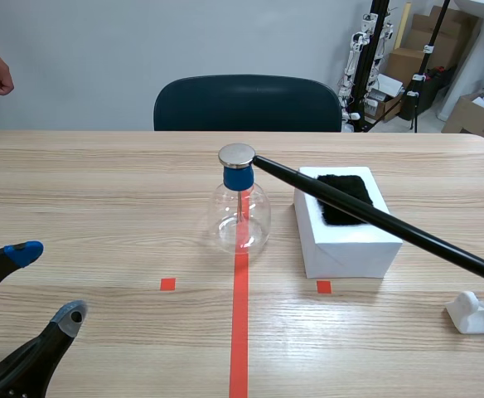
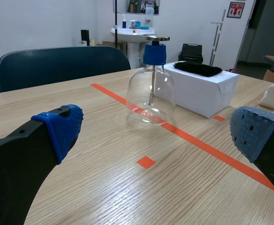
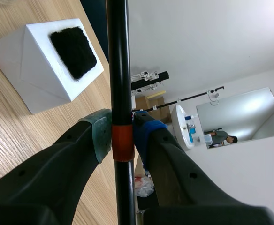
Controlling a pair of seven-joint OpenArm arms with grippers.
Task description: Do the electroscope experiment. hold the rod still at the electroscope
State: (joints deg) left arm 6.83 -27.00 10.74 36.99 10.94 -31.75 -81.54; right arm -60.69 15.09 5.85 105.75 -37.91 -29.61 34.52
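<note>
Rod (image 1: pixel 366 211) tip at electroscope (image 1: pixel 240 207) plate — approach looks done. Right gripper (image 3: pixel 122 139) pinches rod; left gripper (image 2: pixel 158 131) spread — only steady holding left.

Soft, even light is falling from overhead across the desk (image 1: pixel 101 215), leaving the wood bright with no hard-edged shadows. The glass flask (image 1: pixel 242 217) is throwing only a faint, pale shadow around its base. The white box (image 1: pixel 346 236) is showing its front face slightly greyer than its top. The metal disc (image 1: pixel 237 155) on the flask is catching the light and shining pale. A narrow streak of glare is running along the black rod (image 1: pixel 375 214). In the left wrist view, small bright reflections are sitting on the glass. In the right wrist view, the wall (image 3: pixel 212 42) is glowing near white, and the right end effector (image 3: pixel 122 136) is showing dark against it.
</note>
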